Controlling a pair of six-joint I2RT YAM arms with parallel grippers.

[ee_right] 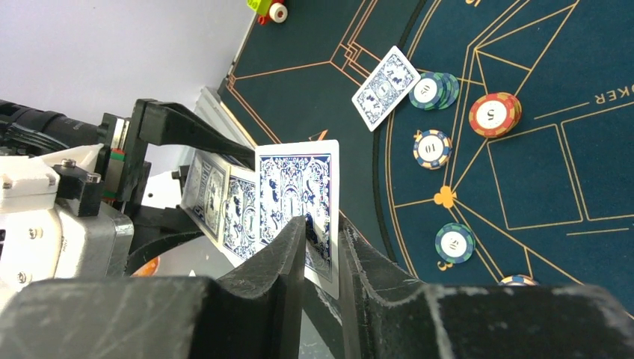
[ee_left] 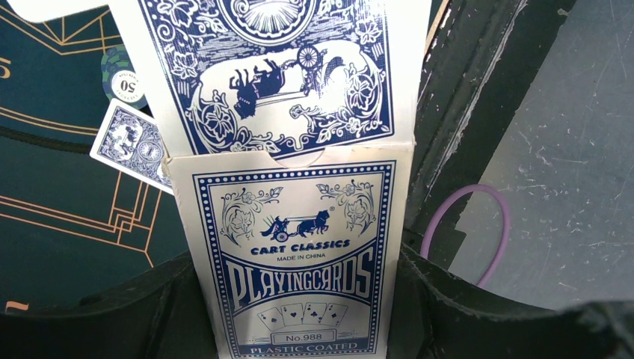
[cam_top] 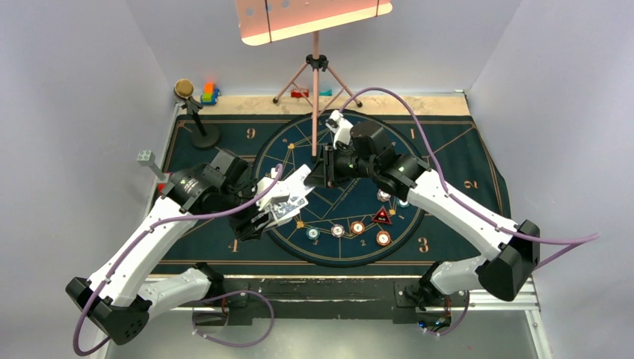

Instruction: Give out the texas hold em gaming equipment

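Observation:
My left gripper [ee_left: 299, 303] is shut on a blue-and-white playing card box [ee_left: 295, 262], held above the mat's near left side [cam_top: 288, 206]. A card [ee_left: 277, 67] sticks out of the box's open end. My right gripper [ee_right: 323, 247] straddles that card [ee_right: 299, 202]: the card lies against the right finger, and a narrow gap shows at the left finger. One card [ee_right: 385, 87] lies face down on the mat beside a green chip stack [ee_right: 436, 90]. An orange chip stack [ee_right: 493, 114], a white-and-blue chip [ee_right: 431, 147] and a teal chip [ee_right: 454, 243] lie nearby. A red-edged triangular marker [cam_top: 381, 217] sits among the chips.
A dark blue poker mat [cam_top: 463, 164] covers the table. A pink tripod [cam_top: 316, 67] stands at the back centre, and a black stand with a gold top [cam_top: 196, 112] at the back left beside coloured blocks [cam_top: 209, 93]. A grey block [cam_top: 146, 158] lies off the mat's left edge.

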